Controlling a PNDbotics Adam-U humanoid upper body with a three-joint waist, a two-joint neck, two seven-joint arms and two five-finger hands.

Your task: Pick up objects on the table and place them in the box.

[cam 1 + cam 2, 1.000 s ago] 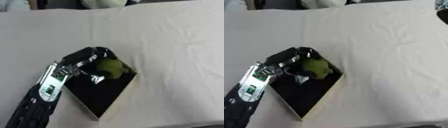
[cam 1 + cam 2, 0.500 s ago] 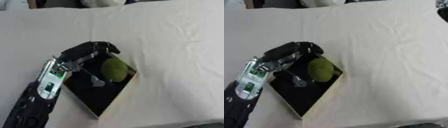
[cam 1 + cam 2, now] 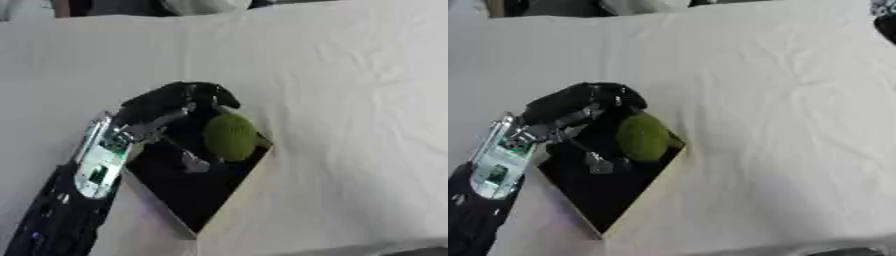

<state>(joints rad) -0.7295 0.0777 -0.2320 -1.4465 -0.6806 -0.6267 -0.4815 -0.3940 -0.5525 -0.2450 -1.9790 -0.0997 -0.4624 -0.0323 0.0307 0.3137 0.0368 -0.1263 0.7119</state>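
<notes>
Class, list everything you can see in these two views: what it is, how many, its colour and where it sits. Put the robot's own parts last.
Box: one, black inside with pale walls, lower left of the table.
Green round object: one, yellow-green, inside the box against its right corner.
Tablecloth: one, white, covering the table.
Left hand: one, black, over the box's upper corner, fingers curled, holding nothing.
Right hand: not in view.
</notes>
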